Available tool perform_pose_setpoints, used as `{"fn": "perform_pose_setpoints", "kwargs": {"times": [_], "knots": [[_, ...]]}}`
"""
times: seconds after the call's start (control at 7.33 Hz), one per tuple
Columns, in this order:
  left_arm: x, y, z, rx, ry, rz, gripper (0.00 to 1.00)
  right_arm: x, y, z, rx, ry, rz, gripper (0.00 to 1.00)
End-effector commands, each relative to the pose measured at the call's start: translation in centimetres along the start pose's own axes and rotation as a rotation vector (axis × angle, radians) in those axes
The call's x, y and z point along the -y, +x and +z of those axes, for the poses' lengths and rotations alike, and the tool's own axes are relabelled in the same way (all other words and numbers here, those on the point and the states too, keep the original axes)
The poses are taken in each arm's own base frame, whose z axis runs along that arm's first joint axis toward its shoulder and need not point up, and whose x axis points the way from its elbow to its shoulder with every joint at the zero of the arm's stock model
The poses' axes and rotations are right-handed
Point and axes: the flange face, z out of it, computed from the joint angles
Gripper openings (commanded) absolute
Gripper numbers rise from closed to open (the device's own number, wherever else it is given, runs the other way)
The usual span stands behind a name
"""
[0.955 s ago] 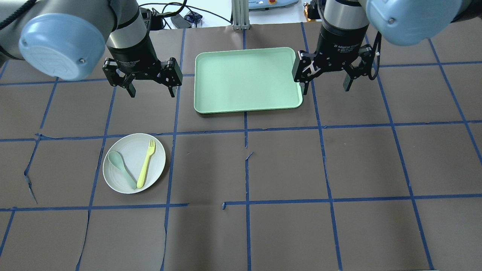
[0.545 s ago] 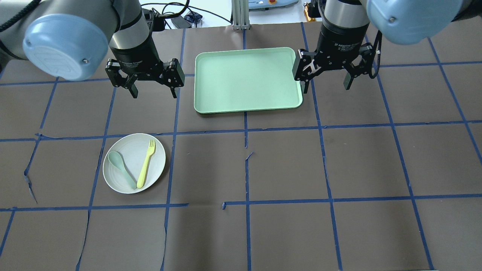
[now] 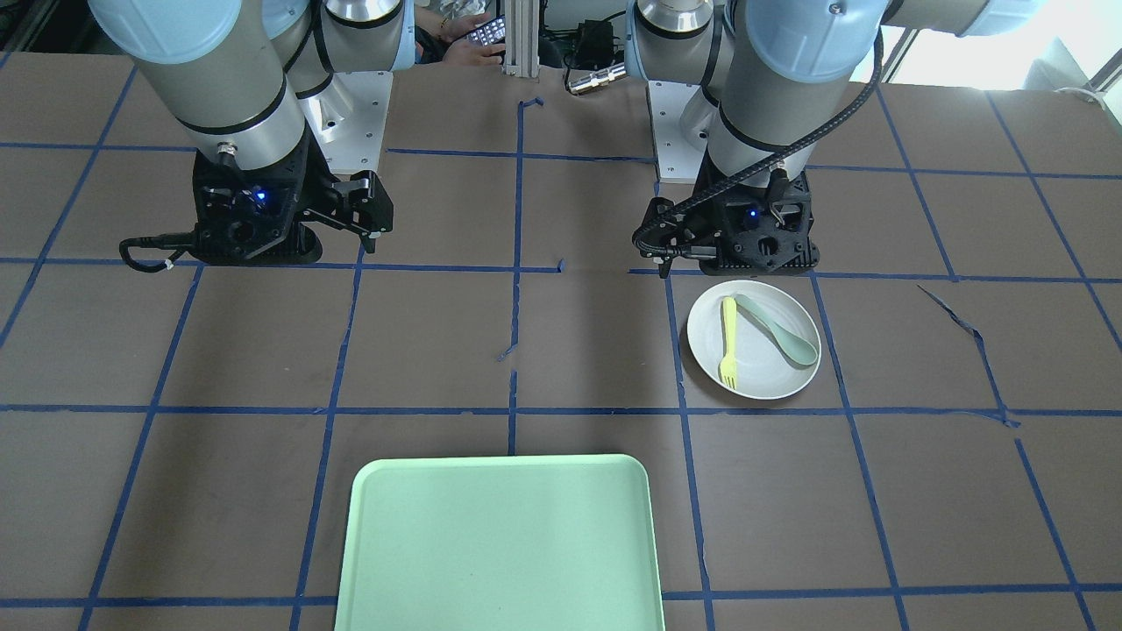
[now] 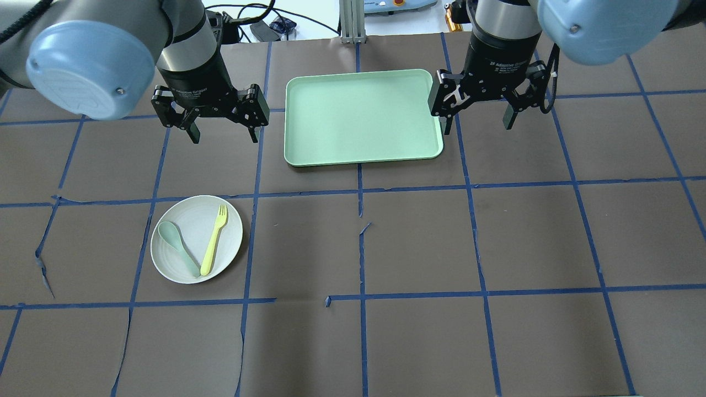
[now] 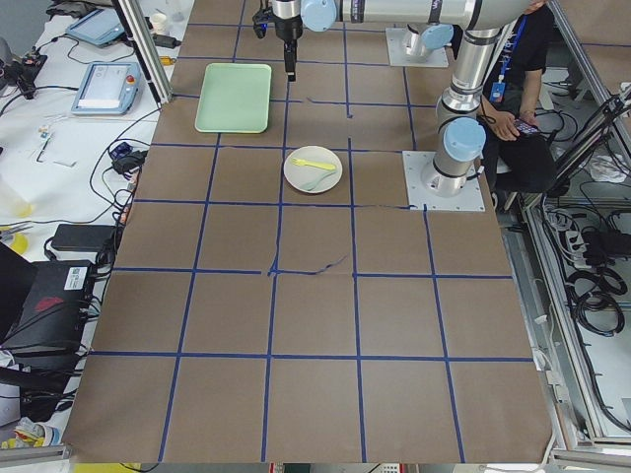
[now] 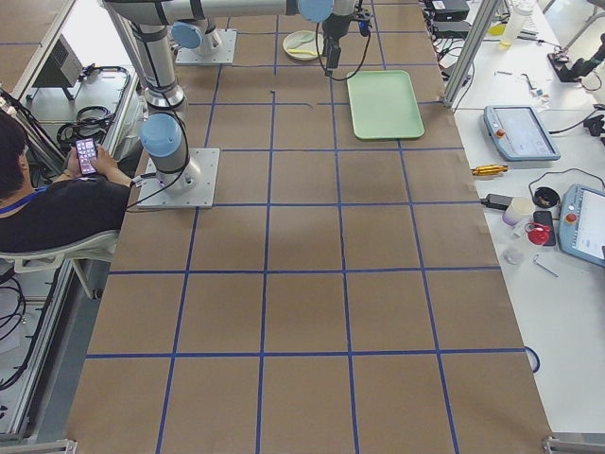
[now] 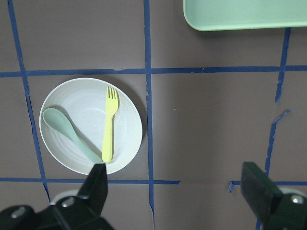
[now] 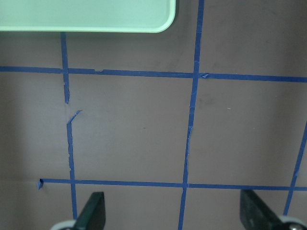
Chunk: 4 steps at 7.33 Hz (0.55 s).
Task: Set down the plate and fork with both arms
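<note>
Findings: the plate (image 4: 231,251) lies flat on the table (image 4: 419,242) inside one taped square on the robot's left side, well apart from the mint-green tray (image 4: 361,117). The fork (image 4: 214,240) rests on the plate, tines toward the tray, its handle end meeting that of the spoon (image 4: 179,249) in a V. None of these has shifted over the past second.

The left gripper (image 4: 224,135) has drifted slightly sideways and back; it hangs above bare table just beside the tray's left edge, fingers apart and empty. The right gripper (image 4: 477,128) is almost unchanged at the tray's right edge, fingers likewise apart and empty.

The surface is brown paper marked by a blue tape grid (image 4: 361,298), torn in places. A seated person (image 6: 57,189) holds a phone beside the robot's base.

Open table surrounds the plate on every side.
</note>
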Motion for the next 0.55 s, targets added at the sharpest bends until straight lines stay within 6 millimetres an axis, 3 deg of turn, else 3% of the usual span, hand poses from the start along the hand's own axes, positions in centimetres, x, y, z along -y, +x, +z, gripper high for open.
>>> {"fn": "perform_pose_setpoints", "kwargs": {"times": [0.0, 0.27, 0.41], "knots": [[0.0, 0.0, 0.1, -0.006, -0.002, 0.001, 1.0, -0.2, 0.1, -0.4, 0.002, 0.008, 0.0, 1.0], [-0.1, -0.7, -0.4, 0.004, 0.006, -0.012, 1.0, 0.1, 0.1, 0.0, 0.002, 0.002, 0.003, 1.0], [-0.1, -2.2, 0.5, 0.007, -0.023, -0.042, 1.0, 0.3, 0.2, 0.1, 0.0, 0.007, 0.003, 1.0]]}}
